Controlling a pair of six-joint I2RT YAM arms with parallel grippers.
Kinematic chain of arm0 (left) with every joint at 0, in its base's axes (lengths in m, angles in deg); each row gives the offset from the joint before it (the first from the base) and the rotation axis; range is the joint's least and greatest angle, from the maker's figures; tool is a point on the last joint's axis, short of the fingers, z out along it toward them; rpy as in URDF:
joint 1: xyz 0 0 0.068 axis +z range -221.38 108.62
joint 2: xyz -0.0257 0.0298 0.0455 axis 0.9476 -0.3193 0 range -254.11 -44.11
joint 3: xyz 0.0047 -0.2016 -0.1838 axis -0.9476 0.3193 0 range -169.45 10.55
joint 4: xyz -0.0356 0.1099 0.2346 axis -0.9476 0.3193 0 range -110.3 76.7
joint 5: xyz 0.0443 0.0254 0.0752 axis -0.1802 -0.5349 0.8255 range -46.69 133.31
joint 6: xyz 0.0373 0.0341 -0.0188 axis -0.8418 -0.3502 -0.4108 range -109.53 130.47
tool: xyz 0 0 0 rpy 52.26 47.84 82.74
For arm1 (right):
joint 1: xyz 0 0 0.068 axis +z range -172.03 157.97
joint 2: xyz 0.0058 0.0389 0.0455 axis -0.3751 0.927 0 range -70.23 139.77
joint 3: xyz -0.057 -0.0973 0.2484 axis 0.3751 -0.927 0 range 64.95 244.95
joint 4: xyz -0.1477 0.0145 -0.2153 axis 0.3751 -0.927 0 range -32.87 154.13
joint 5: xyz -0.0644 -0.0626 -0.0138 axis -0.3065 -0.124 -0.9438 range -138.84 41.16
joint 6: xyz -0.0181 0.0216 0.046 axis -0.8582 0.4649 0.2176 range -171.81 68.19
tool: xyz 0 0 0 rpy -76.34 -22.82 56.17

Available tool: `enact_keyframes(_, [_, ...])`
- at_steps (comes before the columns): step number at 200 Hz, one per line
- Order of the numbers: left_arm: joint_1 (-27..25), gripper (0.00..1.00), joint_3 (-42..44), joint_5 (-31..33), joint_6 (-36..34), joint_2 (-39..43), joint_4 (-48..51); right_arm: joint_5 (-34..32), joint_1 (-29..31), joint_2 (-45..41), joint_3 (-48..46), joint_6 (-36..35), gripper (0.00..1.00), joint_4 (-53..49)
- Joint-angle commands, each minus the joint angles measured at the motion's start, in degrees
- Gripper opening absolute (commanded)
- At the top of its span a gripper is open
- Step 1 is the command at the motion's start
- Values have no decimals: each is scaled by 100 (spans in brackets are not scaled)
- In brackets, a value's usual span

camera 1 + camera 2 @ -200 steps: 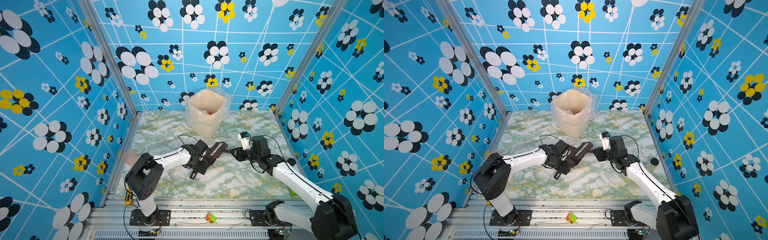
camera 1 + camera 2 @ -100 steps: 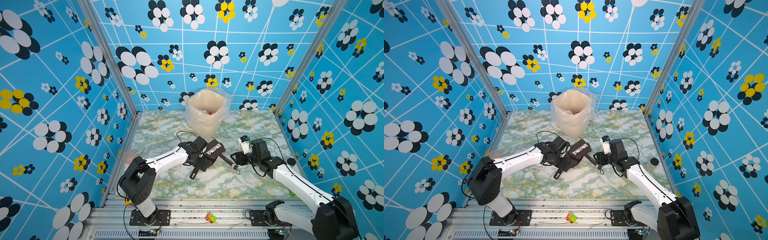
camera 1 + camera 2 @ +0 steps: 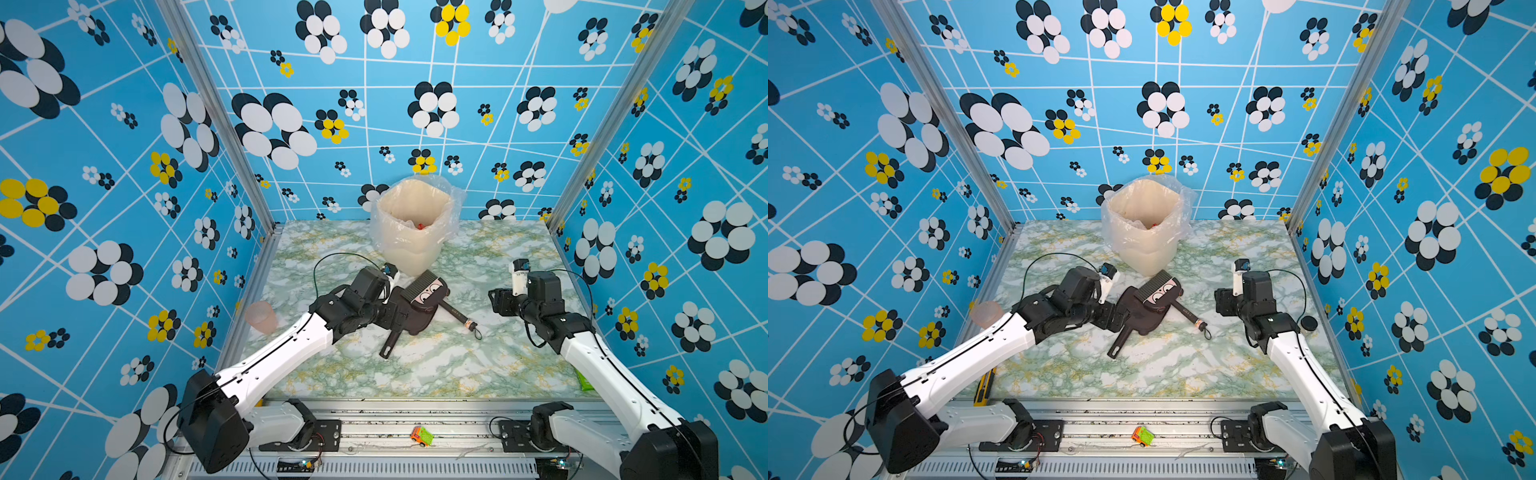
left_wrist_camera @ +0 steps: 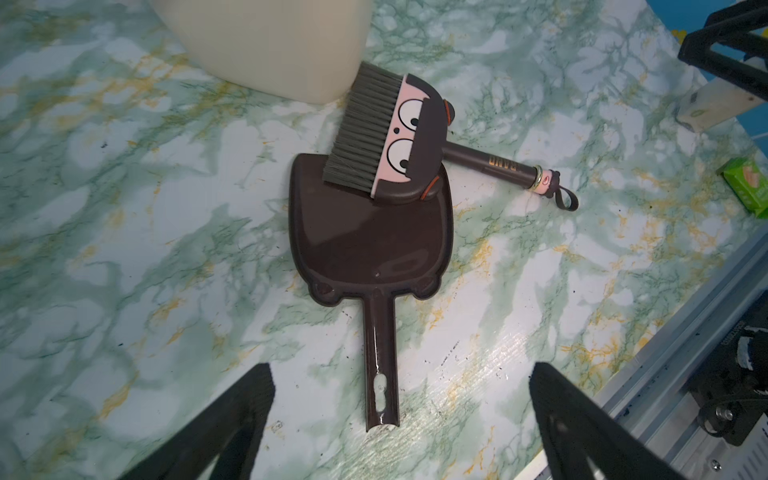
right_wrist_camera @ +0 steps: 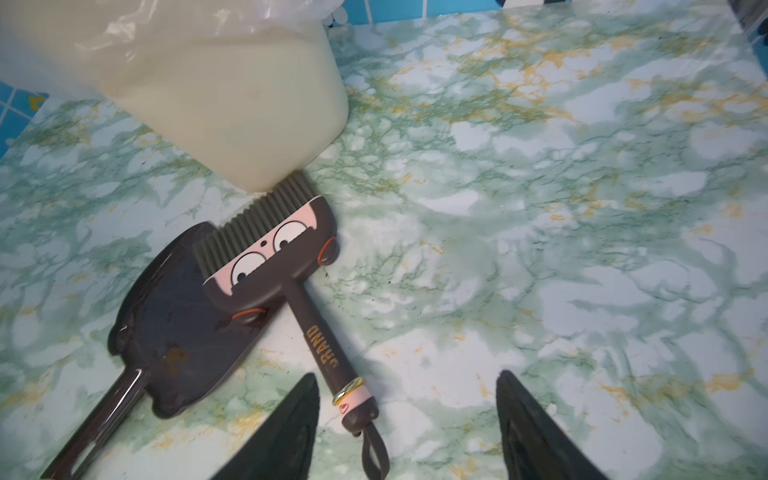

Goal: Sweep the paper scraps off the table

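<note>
On the marbled table (image 3: 436,374) lies a brown dustpan (image 3: 415,323), also in the left wrist view (image 4: 374,241). A brush (image 3: 424,291) with a cartoon face rests with its head across the pan's mouth (image 4: 399,137), bristles toward the bin. Its handle (image 5: 324,336) lies on the table. My left gripper (image 3: 395,320) is open, fingers well above the pan's handle (image 4: 401,372), not touching. My right gripper (image 3: 498,301) is open, well above and to the right of the brush handle's loop end (image 5: 408,376). No paper scraps show on the table; a red bit (image 3: 420,226) peeks out inside the bin.
A cream bin (image 3: 409,245) lined with clear plastic stands at the back middle. A pink cup (image 3: 261,316) sits at the left edge, a green packet (image 3: 585,380) at the right edge. A small toy car (image 3: 421,436) lies on the front rail.
My right gripper has opened, let go of the brush handle and drawn back to the right. The brush now lies across the dustpan. My left arm has risen well above the table.
</note>
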Motion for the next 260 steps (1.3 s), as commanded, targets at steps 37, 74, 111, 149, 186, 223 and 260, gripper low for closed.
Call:
enact_keyframes(37, [895,99,402,31,-363,616,-548,-909,-542,291,-1288,-793,62,2802])
enact_keyframes(74, [1052,99,1003,568,-522,877,-1555,-812,-691,989,-1742,-884,63,4295])
enact_keyframes(111, [1273,99,1526,703,-701,922,-2451,-768,-696,1846,-1827,-909,63,5328])
enact_keyframes(149, [1528,99,1737,619,-957,681,-2965,-478,-707,2479,-1833,-888,63,6010])
enact_keyframes(186, [2026,99,2078,476,-1045,344,-3863,-637,-708,2758,-2158,-845,64,6814])
enact_keyframes(223, [2419,99,2613,286,-1419,-181,-5326,-780,-708,2850,-2089,-791,73,6842])
enact_keyframes(260, [2737,99,2582,209,-1782,-735,-5540,-806,-708,2843,-2062,-785,80,6783])
